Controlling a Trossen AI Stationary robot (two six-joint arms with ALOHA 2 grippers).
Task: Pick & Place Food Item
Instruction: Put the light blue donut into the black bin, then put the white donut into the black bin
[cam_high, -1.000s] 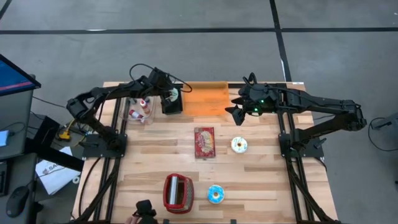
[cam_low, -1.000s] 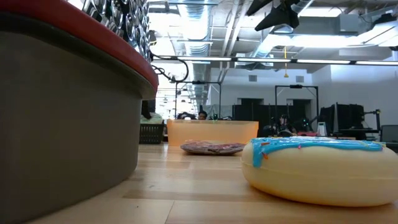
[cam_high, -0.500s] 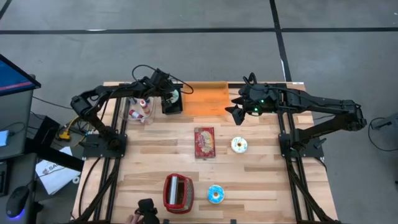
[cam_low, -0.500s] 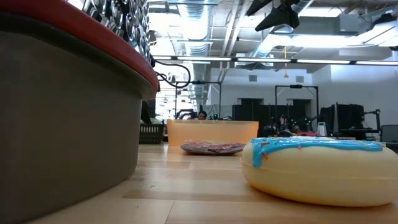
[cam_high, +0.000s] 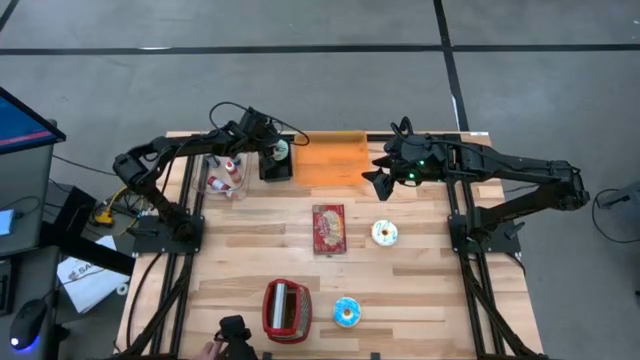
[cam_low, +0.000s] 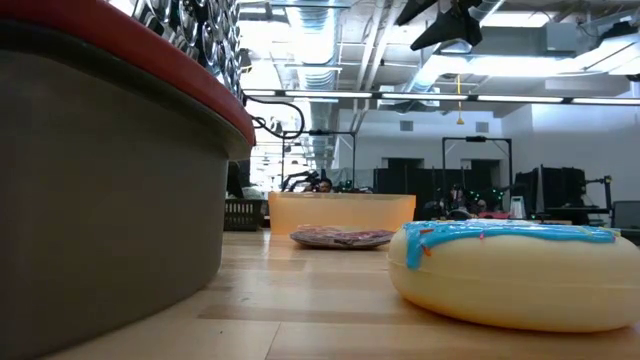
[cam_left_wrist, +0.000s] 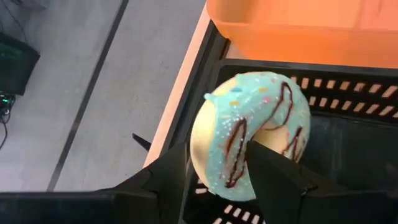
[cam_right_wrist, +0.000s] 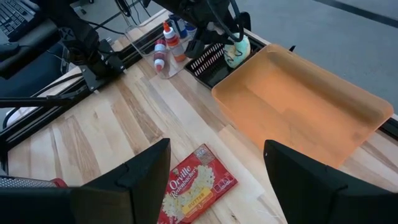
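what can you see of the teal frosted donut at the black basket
The teal frosted donut is a pale, plastic-looking ring with light blue icing, dark chocolate drizzle lines and small coloured sprinkles. It stands on edge, tilted, between the two dark fingers of the left end effector, over the slotted black plastic basket. The basket sits beside the translucent orange tray at the table's far edge. Whether the donut already rests on the basket floor cannot be told.
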